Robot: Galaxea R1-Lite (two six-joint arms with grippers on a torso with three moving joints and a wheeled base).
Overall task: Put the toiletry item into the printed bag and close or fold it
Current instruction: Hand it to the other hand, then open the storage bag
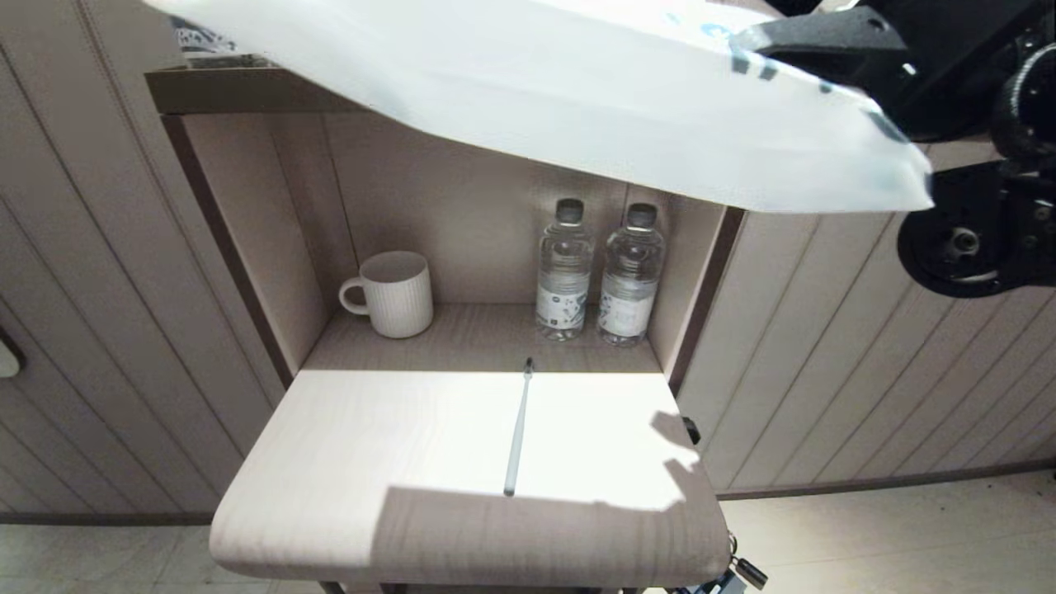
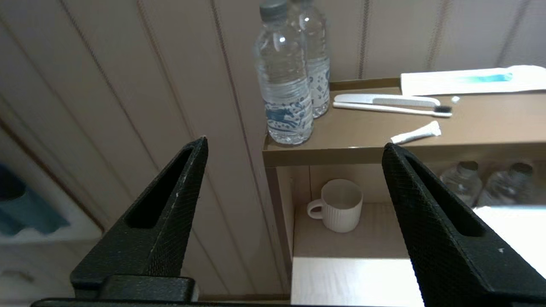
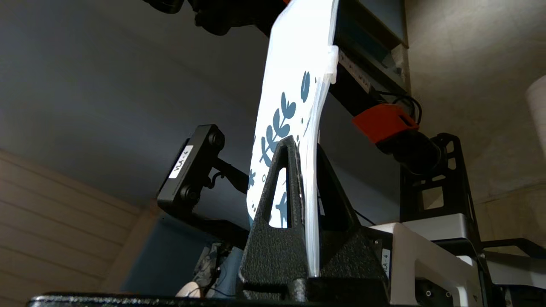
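A: From the head view, where is everything?
B: The toothbrush (image 1: pixel 518 429) lies alone on the bench (image 1: pixel 330 462), bristles toward the two water bottles (image 1: pixel 598 272). The printed bag (image 1: pixel 577 91) hangs high, pinched by the right gripper (image 1: pixel 825 58).

A: And the left wrist view?
B: The left gripper (image 2: pixel 294 147) is spread wide, holding nothing, facing the mug (image 2: pixel 339 204).

A: Right wrist view?
B: The right gripper (image 3: pixel 305 149) is clamped on the printed bag (image 3: pixel 294 85), slider (image 3: pixel 332 64) above.

A pale wood-grain table (image 1: pixel 346 462), lit across its middle by a bright patch with shadow along its near edge, adjoins an open beige niche (image 1: pixel 462 223) set in vertically grooved wall panelling (image 1: pixel 99 272) above a light tiled floor (image 1: pixel 891 536).
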